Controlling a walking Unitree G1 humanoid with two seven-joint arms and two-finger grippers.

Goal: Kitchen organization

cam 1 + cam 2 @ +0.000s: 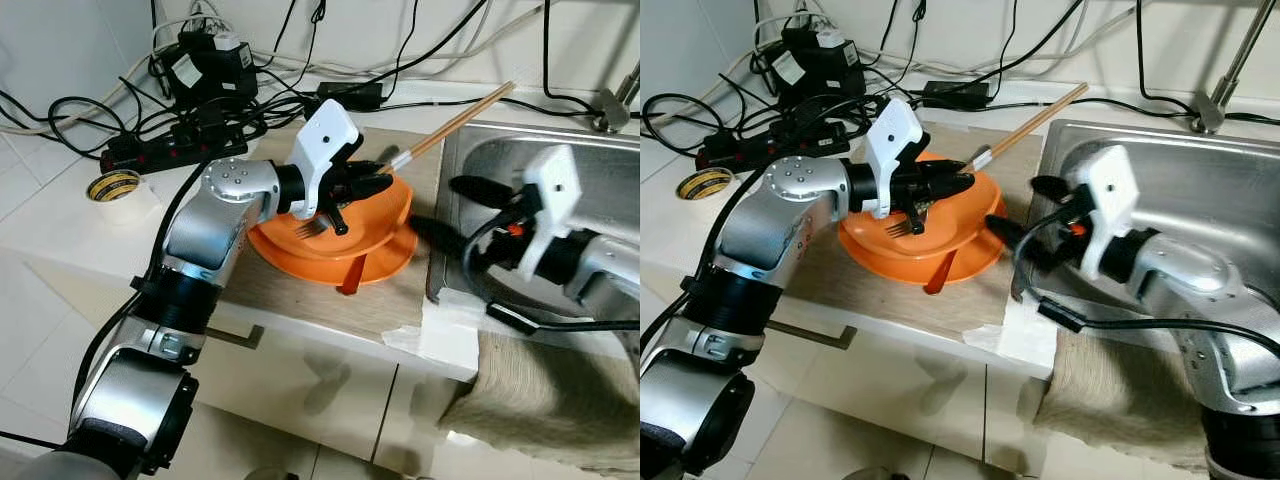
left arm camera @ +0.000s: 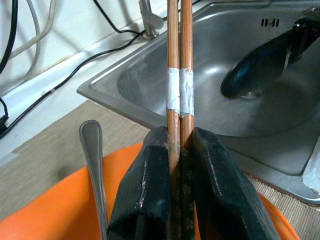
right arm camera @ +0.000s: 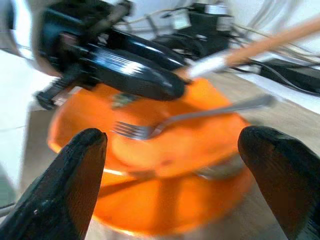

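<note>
i stand at a white table (image 1: 60, 235) with a beige mat (image 1: 300, 290) laid along its front edge and a steel sink (image 1: 1200, 190) set in at my right. behind the mat, against the white wall, lies a tangle of black cables and a power strip (image 1: 170, 148); a roll of tape (image 1: 113, 186) sits on the bare table at my left. white floor tiles and cabinet fronts show below the table edge.

an orange bowl (image 1: 385, 205) stands on an orange plate (image 1: 385, 262) on the mat, just beside the sink rim. a fork (image 1: 902, 228) lies in the bowl. my left gripper (image 1: 375, 180) hovers over the bowl, jaws pressed onto a pair of wooden chopsticks (image 1: 460, 120) that slant up and back over the sink's corner. my right gripper (image 1: 1015, 212) reaches from the sink side, jaws spread wide, near the bowl's right edge but apart from it.

a grey towel (image 1: 540, 395) hangs over the table front below the sink. an orange handle juts out over the mat in front of the plate
</note>
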